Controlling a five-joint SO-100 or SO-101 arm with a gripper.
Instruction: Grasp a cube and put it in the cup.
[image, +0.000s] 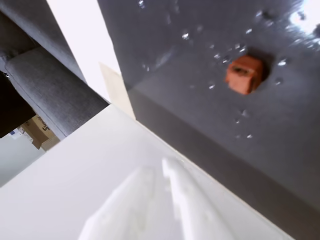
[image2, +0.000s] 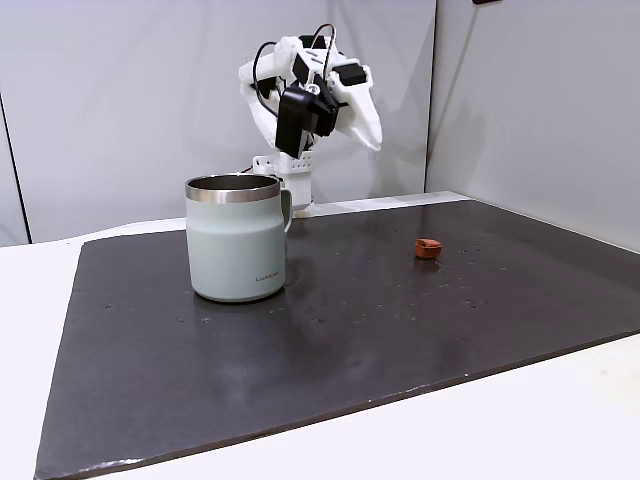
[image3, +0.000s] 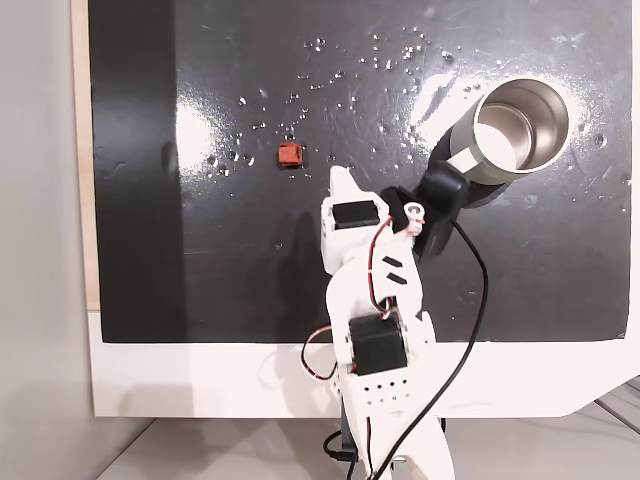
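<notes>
Reddish-brown and tiny, the cube (image3: 289, 155) sits loose on the dark mat (image3: 200, 250), well apart from the cup (image2: 237, 240) and with nothing touching it. In the top-down fixed view your gripper (image3: 343, 182) hangs raised over the mat, near the cube but off to its right. The claw is clenched; in the wrist view the white fingers (image: 185, 200) are a blurry smear.

What could bite you: the mat looks glossy with wet-looking specks all around the cube, so a slightly off-centre pinch probably just skids it away. It's also so small the fingers could close right past it.

The arm covers part of the cup's side from above.
</notes>
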